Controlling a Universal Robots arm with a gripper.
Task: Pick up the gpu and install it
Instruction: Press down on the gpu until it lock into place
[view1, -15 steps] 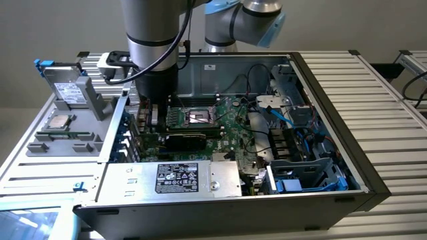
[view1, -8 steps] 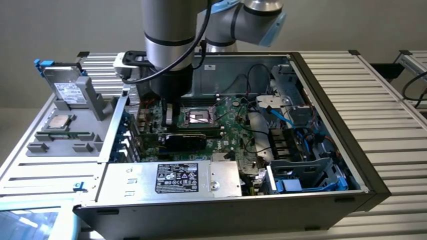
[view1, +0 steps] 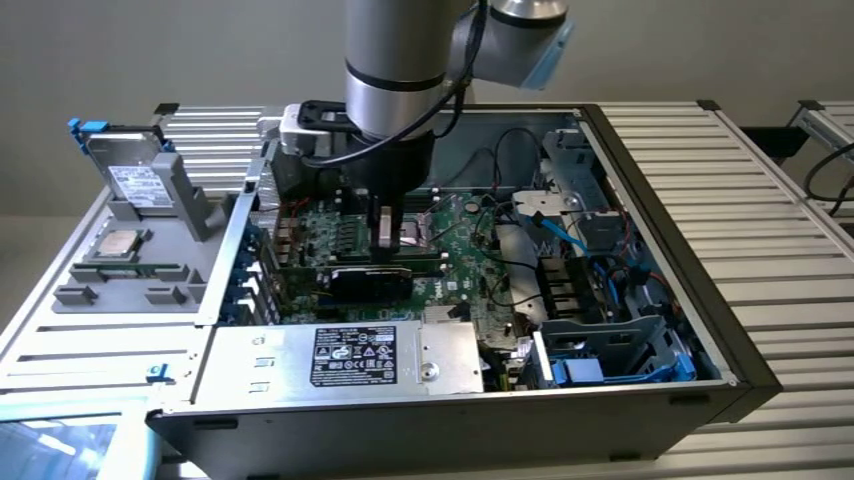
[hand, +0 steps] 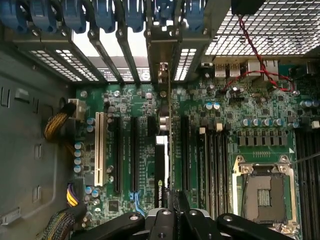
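Note:
The gpu (view1: 366, 281) stands on edge over the green motherboard (view1: 461, 255) inside the open computer case, its black fan shroud facing the case's power-supply side. My gripper (view1: 387, 243) reaches down from above and is shut on nothing. In the wrist view the gpu (hand: 168, 150) appears edge-on as a thin line between the black expansion slots (hand: 134, 155), with its metal end bracket (hand: 163, 75) against the rear slot openings. The gripper (hand: 170, 212) does not hold the card. Whether the card is seated in the slot cannot be told.
A grey tray at the exterior view's left holds a hard drive (view1: 138, 182), a CPU (view1: 122, 241) and a RAM stick (view1: 128, 270). The power supply (view1: 360, 357), a blue drive cage (view1: 614, 355), cables (view1: 534, 250), the bare CPU socket (hand: 262, 192) and blue slot latches (hand: 100, 12) crowd the case.

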